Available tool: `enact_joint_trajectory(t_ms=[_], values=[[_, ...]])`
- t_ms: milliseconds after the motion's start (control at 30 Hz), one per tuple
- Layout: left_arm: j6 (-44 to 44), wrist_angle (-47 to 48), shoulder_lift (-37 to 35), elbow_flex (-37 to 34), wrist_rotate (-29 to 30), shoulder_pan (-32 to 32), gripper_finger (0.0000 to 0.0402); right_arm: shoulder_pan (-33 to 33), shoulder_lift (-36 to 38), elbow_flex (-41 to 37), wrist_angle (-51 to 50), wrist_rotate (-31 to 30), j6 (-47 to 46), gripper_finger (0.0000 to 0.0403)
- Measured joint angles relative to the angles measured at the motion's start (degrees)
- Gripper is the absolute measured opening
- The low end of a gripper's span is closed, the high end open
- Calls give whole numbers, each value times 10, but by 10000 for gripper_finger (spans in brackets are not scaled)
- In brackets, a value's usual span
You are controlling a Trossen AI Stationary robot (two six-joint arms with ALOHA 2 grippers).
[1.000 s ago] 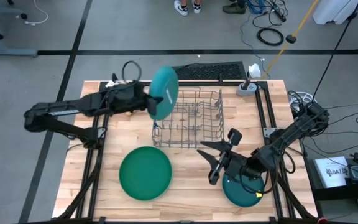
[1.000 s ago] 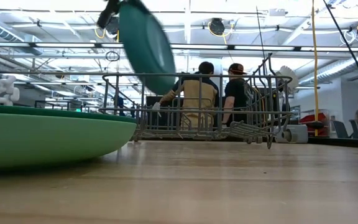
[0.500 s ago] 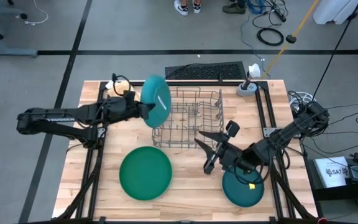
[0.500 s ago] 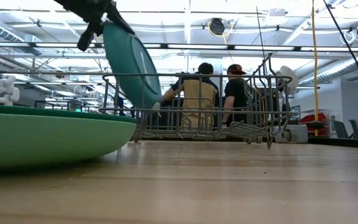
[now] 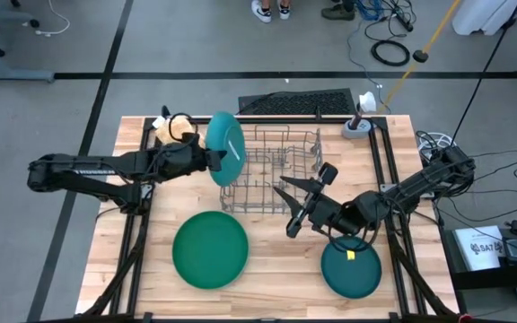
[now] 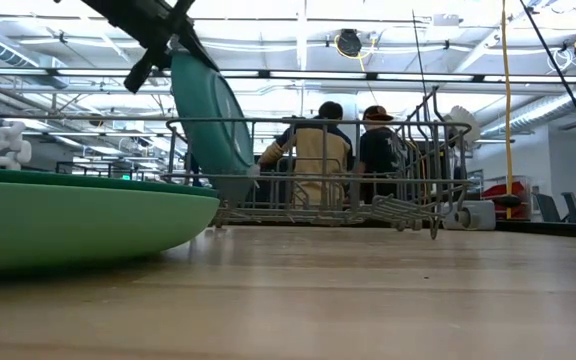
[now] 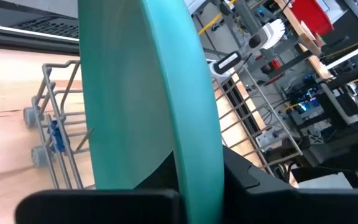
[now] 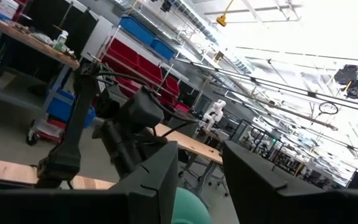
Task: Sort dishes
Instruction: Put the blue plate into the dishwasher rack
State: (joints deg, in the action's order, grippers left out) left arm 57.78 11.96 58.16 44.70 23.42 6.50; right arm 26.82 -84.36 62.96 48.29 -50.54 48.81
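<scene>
Left tool [image 5: 212, 160] grips teal plate [image 5: 225, 148] on edge at wire rack's [image 5: 281, 170] end, apparently not yet slotted. Right tool [image 5: 290, 205] hangs open. Green plate [image 5: 209, 249] and dark plate [image 5: 351, 269] remain on surface [image 5: 267, 269].

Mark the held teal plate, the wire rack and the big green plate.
teal plate [image 5: 226, 148], high view, centre of its face.
wire rack [image 5: 316, 142], high view, right rim wire.
green plate [image 5: 210, 249], high view, middle of its surface.

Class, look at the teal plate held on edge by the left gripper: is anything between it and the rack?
Nothing visible. The teal plate in the left gripper is already at the rack's near end wall.
</scene>
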Motion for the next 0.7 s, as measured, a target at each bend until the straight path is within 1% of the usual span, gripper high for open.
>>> enact_joint_trajectory(t_ms=[133, 267, 700], values=[[3, -18, 15, 1, 2, 0, 50, -6, 0, 0, -9, 5, -8, 118], [14, -42, 14, 0, 5, 2, 51, -8, 0, 0, -15, 14, -16, 118], [59, -54, 12, 4, 6, 6, 53, -9, 0, 0, -15, 14, -17, 118]])
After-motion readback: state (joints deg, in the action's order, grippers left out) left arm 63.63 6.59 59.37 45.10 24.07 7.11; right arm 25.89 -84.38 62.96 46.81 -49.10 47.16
